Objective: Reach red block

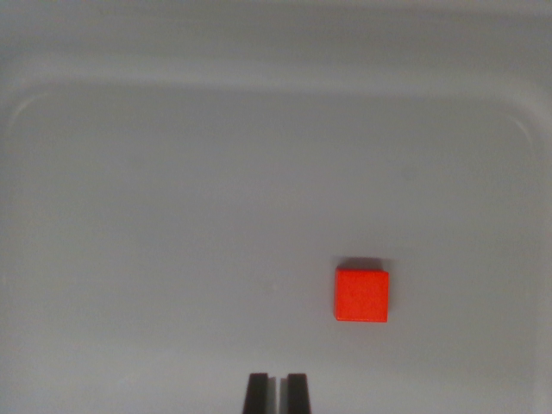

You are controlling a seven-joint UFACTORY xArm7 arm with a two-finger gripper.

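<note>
Nearest to us, at the bottom edge of the wrist view, we see the two dark fingertips of our black parallel gripper (276, 393), drawn narrow with only a thin slit of grey between them and nothing held. We judge they are kept close because the task asks only for a reach, not a grasp, so there is no need to spread them yet. A little farther out and toward the wrist view's right lies the small red square block (361, 295), flat on the surface, apart from the fingertips and off their centre line; a thin shadow sits along its far edge. It rests on the pale grey tray with rounded corners (172, 190), whose raised rim curves across the far part of the view. To reach the block, we would need to shift toward the wrist view's right and forward.
</note>
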